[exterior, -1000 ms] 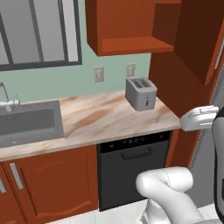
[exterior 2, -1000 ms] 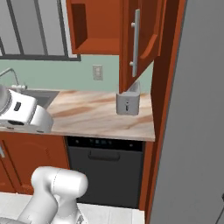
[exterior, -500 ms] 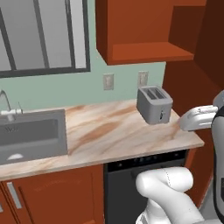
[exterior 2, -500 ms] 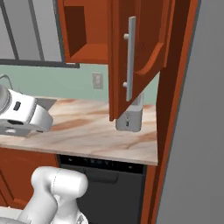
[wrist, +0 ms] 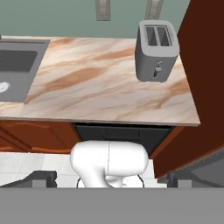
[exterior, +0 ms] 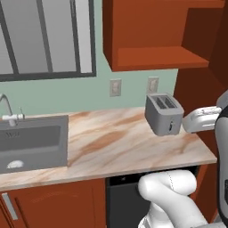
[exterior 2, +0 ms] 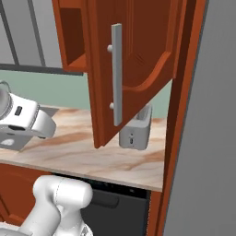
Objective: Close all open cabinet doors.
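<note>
One cabinet door (exterior 2: pixel 138 69), reddish-brown with a raised panel and a long grey bar handle (exterior 2: pixel 116 76), stands swung open from the wall cabinet and juts out over the counter. The open wall cabinet (exterior: pixel 156 58) shows its bare shelf, and the door's dark inner face (exterior: pixel 218 49) runs along the right edge. My white hand (exterior: pixel 202 120) hovers beside the toaster (exterior: pixel 164 113), below and apart from the door. In the hand view my gripper (wrist: pixel 113 178) looks down at the counter. Its fingertips (wrist: pixel 41 177) stand wide apart with nothing between them.
A marble counter (exterior: pixel 111 142) carries the grey toaster (wrist: pixel 156 50), with a steel sink (exterior: pixel 31 142) at the left. Below sits a black dishwasher (exterior 2: pixel 115 203). A tall grey panel (exterior 2: pixel 207 138) walls off the right side. A window (exterior: pixel 44 40) is behind the sink.
The whole picture has shifted in both base views: the base has driven closer to the counter, so cabinet, door and toaster loom larger. The door's swing looks changed.
</note>
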{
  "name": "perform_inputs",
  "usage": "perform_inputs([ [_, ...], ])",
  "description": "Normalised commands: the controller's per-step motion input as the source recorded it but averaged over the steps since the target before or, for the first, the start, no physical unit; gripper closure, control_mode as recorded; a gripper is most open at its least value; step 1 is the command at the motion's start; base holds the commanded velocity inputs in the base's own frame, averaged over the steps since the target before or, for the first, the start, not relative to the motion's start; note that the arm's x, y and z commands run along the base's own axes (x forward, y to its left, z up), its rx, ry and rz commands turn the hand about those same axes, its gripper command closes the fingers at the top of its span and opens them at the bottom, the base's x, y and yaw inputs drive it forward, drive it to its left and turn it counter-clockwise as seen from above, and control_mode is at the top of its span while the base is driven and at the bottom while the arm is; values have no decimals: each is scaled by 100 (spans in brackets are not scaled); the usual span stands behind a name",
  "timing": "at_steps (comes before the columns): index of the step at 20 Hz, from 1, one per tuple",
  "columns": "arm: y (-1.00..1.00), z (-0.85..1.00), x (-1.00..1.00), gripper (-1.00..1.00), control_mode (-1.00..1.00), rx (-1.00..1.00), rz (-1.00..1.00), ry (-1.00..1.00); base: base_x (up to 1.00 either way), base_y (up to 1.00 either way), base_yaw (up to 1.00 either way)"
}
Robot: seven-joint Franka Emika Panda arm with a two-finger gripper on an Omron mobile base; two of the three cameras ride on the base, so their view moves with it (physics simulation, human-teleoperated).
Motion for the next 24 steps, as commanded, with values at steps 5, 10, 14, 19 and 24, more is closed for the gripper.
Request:
perform_inputs([
  [5,0,0,0,-100,100,0,0,0,15,-27,0],
  [10,0,0,0,-100,100,0,0,0,23,-16,0],
  [14,0,0,0,-100,100,0,0,0,38,-24,0],
  [19,0,0,0,-100,100,0,0,0,35,-32,0],
  [24,0,0,0,-100,100,0,0,0,8,-18,0],
])
